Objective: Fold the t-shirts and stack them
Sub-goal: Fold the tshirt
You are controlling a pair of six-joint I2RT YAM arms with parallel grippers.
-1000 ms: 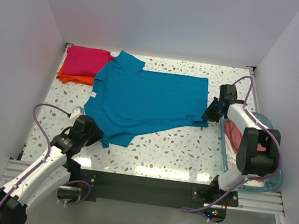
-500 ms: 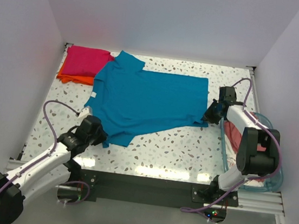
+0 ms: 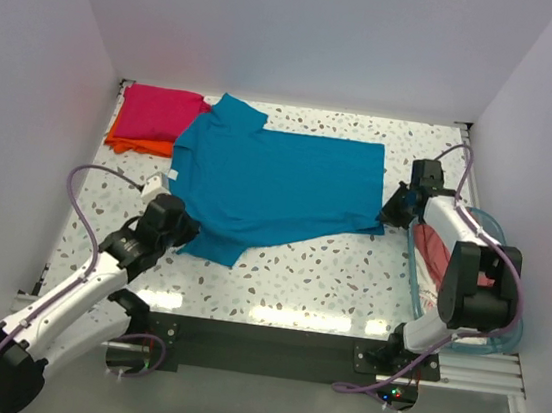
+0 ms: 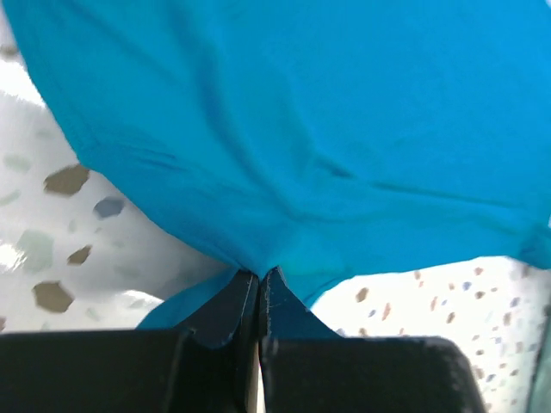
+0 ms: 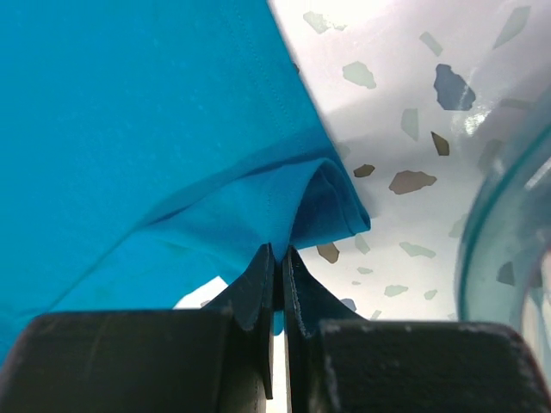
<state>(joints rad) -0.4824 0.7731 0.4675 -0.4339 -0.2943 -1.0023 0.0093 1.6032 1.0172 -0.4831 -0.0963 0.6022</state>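
A teal blue t-shirt [image 3: 269,181] lies spread across the middle of the speckled table [image 3: 348,276]. My left gripper [image 3: 184,232] is shut on its near left edge, and the cloth [image 4: 284,155] bunches into the closed tips [image 4: 260,277]. At the shirt's near right corner my right gripper [image 3: 393,214] is shut on the hem [image 5: 284,206], pinched between the tips [image 5: 277,251]. A folded magenta pink t-shirt [image 3: 158,114] rests on an orange one [image 3: 133,143] at the far left corner. A salmon pink shirt [image 3: 434,250] lies in the basket at the right.
A clear blue-tinted plastic basket [image 3: 488,328] stands beside the table's right edge, and its rim [image 5: 495,232] shows close to my right gripper. White walls enclose the table on three sides. A purple cable [image 3: 93,176] loops from my left arm.
My left gripper has moved forward onto the teal shirt's near left edge and shut on it, lifting that edge inward. The right gripper stays shut on the hem, shifted slightly right.
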